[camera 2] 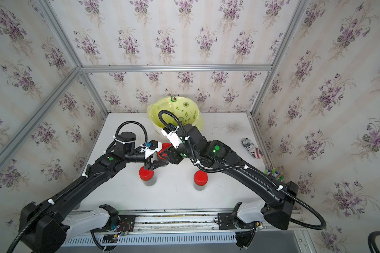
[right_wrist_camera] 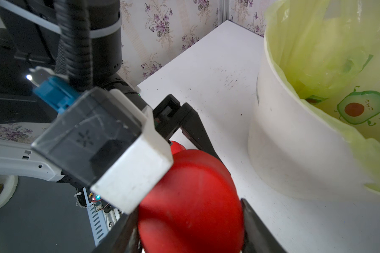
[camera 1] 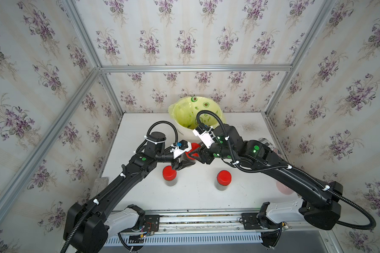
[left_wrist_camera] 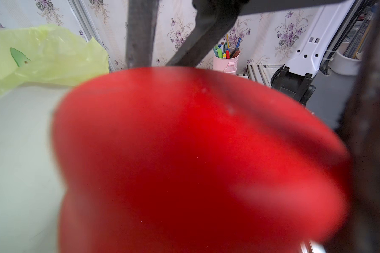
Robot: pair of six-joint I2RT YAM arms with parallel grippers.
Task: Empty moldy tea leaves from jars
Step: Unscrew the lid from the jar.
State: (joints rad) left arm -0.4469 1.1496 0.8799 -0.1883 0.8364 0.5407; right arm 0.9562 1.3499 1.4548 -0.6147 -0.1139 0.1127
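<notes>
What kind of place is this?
Probably a robot test cell dressed like a home: floral wallpaper on aluminium frame bars, left arm and right arm mounted on a rail, white table.

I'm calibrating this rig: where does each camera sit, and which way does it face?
Top views: above the bases, looking down at the table; left arm and right arm show.
Left wrist: close on the blurred red lid, facing the pen cup; a dark finger shows.
Right wrist: facing the white bin; its fingers flank that lid.
Shared: wrist views both show lid and liner.
</notes>
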